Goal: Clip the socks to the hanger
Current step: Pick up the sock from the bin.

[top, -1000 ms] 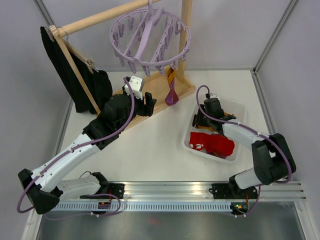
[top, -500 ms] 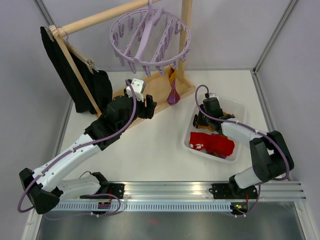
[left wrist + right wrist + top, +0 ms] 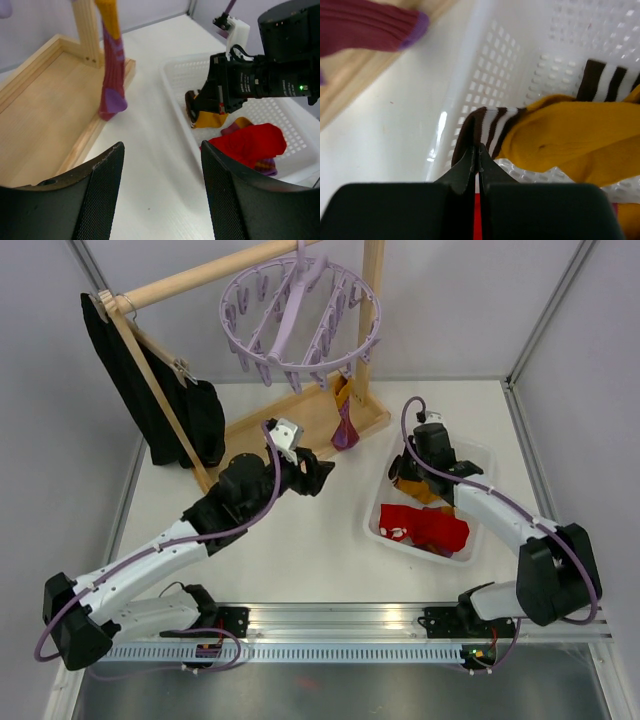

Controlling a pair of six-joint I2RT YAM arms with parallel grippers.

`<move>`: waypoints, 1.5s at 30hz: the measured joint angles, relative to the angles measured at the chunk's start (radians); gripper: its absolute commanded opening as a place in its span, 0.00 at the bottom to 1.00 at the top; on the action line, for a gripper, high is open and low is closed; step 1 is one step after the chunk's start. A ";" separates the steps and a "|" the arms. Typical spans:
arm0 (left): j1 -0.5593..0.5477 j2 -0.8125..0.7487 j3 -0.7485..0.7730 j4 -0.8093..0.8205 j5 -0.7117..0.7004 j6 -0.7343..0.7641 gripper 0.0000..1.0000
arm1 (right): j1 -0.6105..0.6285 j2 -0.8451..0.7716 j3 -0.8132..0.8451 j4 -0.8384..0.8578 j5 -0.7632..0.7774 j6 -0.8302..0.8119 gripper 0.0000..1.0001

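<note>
right end effector (image 3: pixel 478 150) newly closed, sock (image 3: pixel 560 132) pinched

Robot lab test cell.
White worktop (image 3: pixel 320 540) walled by plain grey panels (image 3: pixel 470 300); left arm (image 3: pixel 160 552) and right arm (image 3: pixel 505 515) bolted to an aluminium rail (image 3: pixel 340 618) at its edge.

One hanger (image 3: pixel 300 315), one basket (image 3: pixel 175 75), one hanging sock (image 3: pixel 343 426)

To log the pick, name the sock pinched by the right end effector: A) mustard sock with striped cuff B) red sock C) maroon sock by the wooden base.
A: the right end effector is shut on the striped cuff of the mustard sock in the white basket.
</note>
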 measured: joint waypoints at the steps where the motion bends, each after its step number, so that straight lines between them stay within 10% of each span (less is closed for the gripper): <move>1: -0.013 0.006 -0.012 0.035 0.004 0.001 0.68 | 0.000 -0.022 0.019 -0.024 0.002 -0.001 0.00; 27: -0.117 0.518 -0.042 0.832 0.008 0.122 0.67 | 0.000 -0.219 0.358 -0.347 0.008 0.020 0.00; 45: -0.117 0.726 0.139 0.962 0.098 0.175 0.66 | 0.000 -0.232 0.418 -0.414 -0.017 0.029 0.00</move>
